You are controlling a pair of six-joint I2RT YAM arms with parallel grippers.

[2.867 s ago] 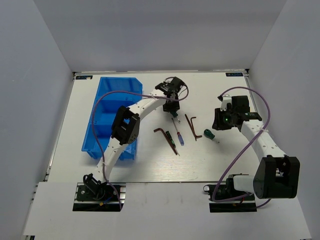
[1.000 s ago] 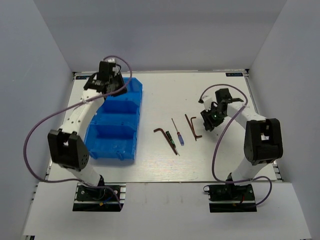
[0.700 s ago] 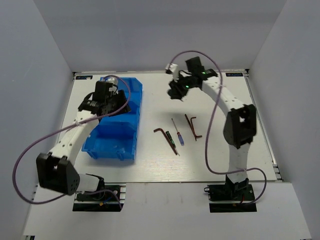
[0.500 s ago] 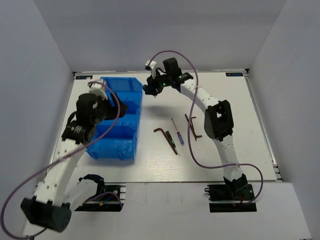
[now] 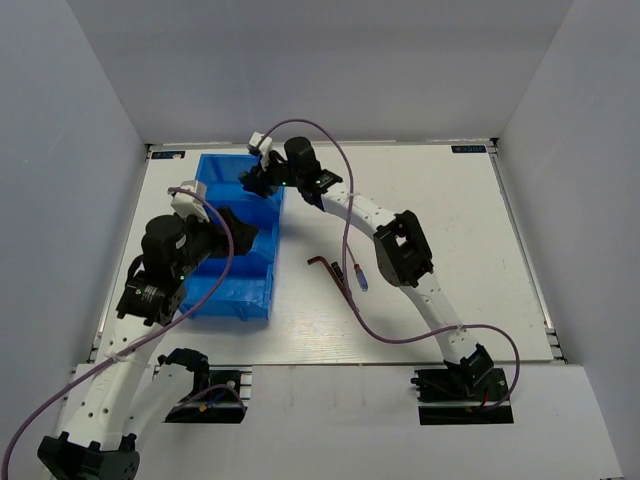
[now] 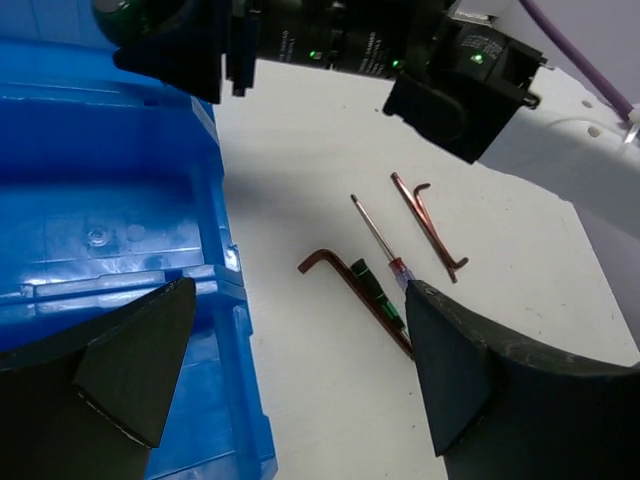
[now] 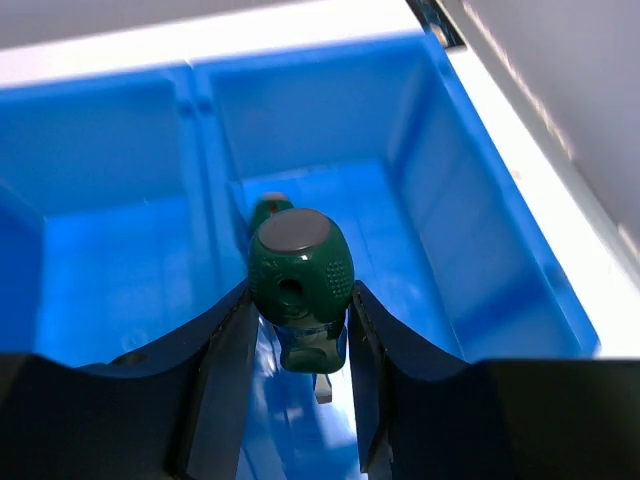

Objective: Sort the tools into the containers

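The right jaws, partly closed, gripped the green-handled screwdriver [image 7: 298,268] by its handle, long axis pointing down into the 12 o'clock compartment of the blue bin [image 5: 222,292] directly beneath; the left jaws stood wide open, empty.

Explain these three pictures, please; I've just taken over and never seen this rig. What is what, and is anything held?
Two robot arms stand at the near table edge. The overhead picture looks down on both; the other two come from a camera on each wrist. The right gripper holds a green-handled screwdriver over the far end of the blue bin. The left gripper is open and empty, over the bin's edge. On the white table lie bent hex keys and two thin screwdrivers.
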